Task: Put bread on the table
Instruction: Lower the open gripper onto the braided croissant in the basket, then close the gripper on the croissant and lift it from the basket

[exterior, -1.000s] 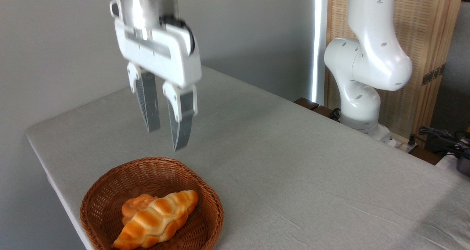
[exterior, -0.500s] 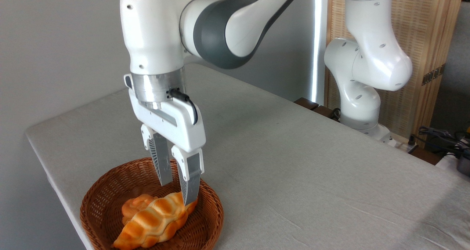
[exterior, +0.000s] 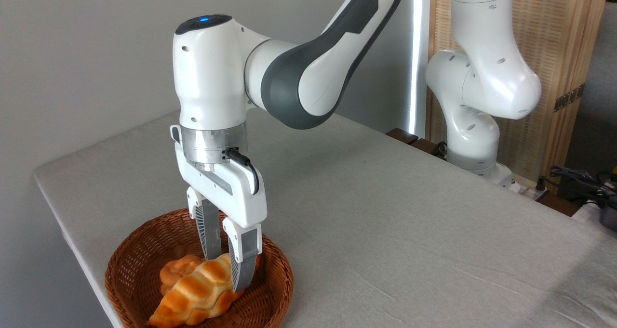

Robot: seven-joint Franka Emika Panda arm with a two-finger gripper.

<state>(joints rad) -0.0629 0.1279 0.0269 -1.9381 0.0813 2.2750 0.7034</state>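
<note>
The long braided golden bread [exterior: 193, 294] lies in the round brown wicker basket [exterior: 275, 281] near the front left corner of the grey cloth table [exterior: 385, 212]. My gripper [exterior: 224, 273] points straight down into the basket, open. Its fingers stand on either side of the loaf's upper right end, one behind it and one in front. That end is partly hidden by the front finger. I cannot tell whether the pads touch the loaf.
A small round orange bun [exterior: 174, 271] sits in the basket just behind the loaf, left of the fingers. The arm's white base [exterior: 475, 125] stands at the table's far right edge, with cables [exterior: 576, 178] beside it.
The gripper has come down from well above the basket into it, so its fingers now straddle the loaf's end. The bread and the bun have not moved.
</note>
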